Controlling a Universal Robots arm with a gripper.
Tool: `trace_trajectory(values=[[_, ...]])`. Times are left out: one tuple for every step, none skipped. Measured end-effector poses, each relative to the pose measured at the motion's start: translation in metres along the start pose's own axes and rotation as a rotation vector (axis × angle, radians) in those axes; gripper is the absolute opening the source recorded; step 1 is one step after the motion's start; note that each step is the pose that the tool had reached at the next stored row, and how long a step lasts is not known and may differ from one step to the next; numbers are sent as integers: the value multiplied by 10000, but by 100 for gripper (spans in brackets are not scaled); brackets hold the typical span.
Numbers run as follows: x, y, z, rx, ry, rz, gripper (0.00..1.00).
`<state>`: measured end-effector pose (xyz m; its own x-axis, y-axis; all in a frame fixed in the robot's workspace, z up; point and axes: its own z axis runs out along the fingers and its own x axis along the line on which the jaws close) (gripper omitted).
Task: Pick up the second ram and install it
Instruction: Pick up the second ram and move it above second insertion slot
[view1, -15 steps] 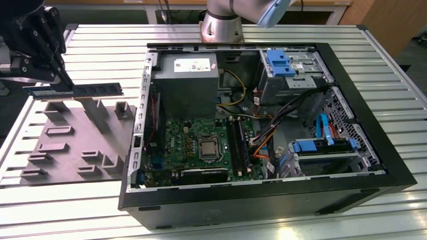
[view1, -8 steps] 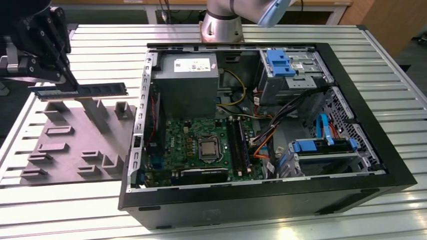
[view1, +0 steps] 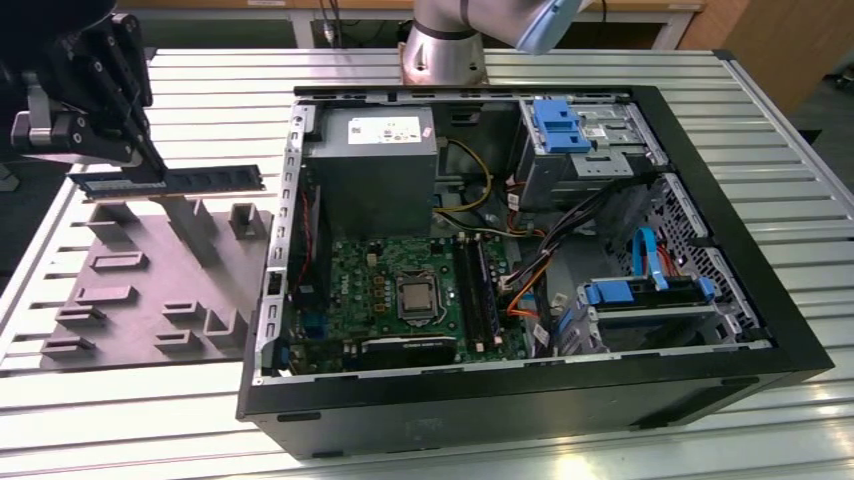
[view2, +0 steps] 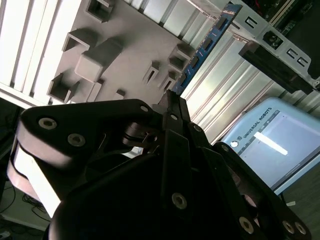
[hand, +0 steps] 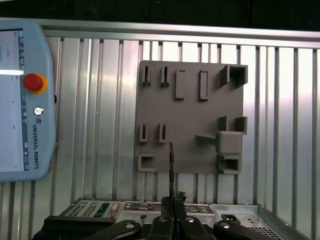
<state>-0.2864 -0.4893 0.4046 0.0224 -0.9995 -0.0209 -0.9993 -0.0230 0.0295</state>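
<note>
Gripping the second ram (view1: 214, 180) toward one end, the gripper (view1: 144, 170) has its fingers drawn in tight on the stick's flat faces. The stick is level, long edge down. It appears to hang well above the upright posts of the grey fixture block (view1: 147, 290), clear of even the tallest post. In the first wrist view the stick is seen edge-on over the block.

The block lies on the slatted bench (view1: 94, 410) near the bench edge at the exterior view's left. The open computer case (view1: 534, 400) stands just beside it, towards the bench's middle.

Judgement: the pick-up is done and the carry is in hand; the install is not yet made. Seating calls for squaring the stick over the black memory slots (view1: 477, 290) and pressing straight down, clear of the loose cables (view1: 534, 270) nearby.
</note>
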Motion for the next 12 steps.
trace_trajectory(values=[[0, -9, 0, 1, -1, 0, 12], [1, -18, 0, 1, -1, 0, 12], [1, -28, 0, 1, -1, 0, 12], [1, -37, -1, 1, 0, -1, 12], [1, -46, -1, 1, -1, 0, 12], [1, -55, -2, 0, 0, -1, 12], [2, -64, -1, 1, -1, 0, 12], [2, -74, -2, 1, -1, -1, 12], [2, -82, -2, 0, 0, -1, 12], [2, -91, -2, 1, -1, -1, 12], [2, -99, -3, 1, -1, 0, 12], [3, -108, -3, 0, 0, 0, 12]])
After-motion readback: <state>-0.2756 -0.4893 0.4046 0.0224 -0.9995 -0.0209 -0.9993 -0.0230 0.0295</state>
